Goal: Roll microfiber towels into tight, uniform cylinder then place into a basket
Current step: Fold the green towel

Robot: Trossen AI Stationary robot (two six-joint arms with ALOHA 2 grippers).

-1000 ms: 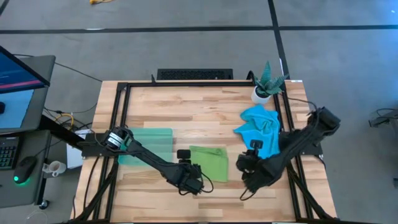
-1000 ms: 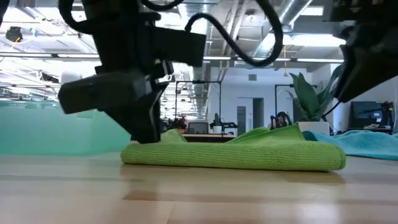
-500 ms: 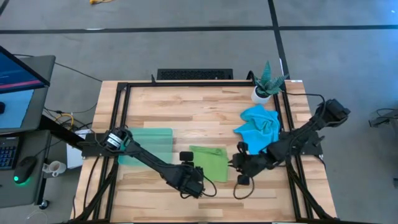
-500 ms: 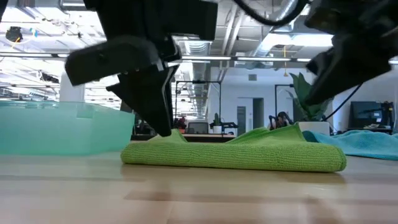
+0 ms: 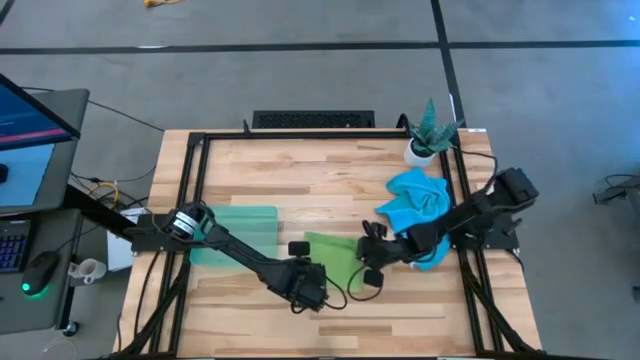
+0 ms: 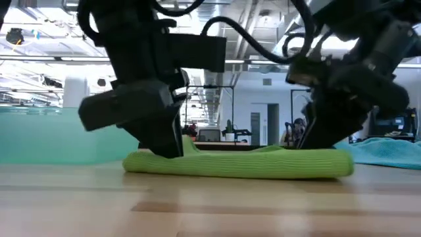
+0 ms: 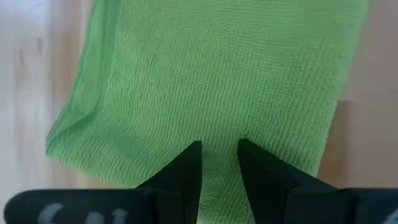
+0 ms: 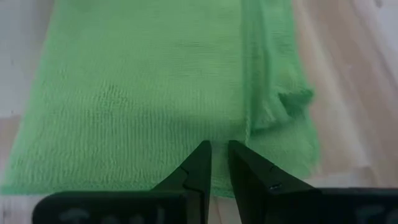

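Fingers of left gripper and right gripper, each narrowly parted, press opposite edges of green towel, folded flat on table; grasp unclear.

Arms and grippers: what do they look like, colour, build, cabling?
Both arms are black, slim jointed links with loose black cables looping alongside. The left arm has a round silver-rimmed joint near its base. The left gripper and right gripper each end in two dark, wedge-shaped tapering fingers. No readable markings.
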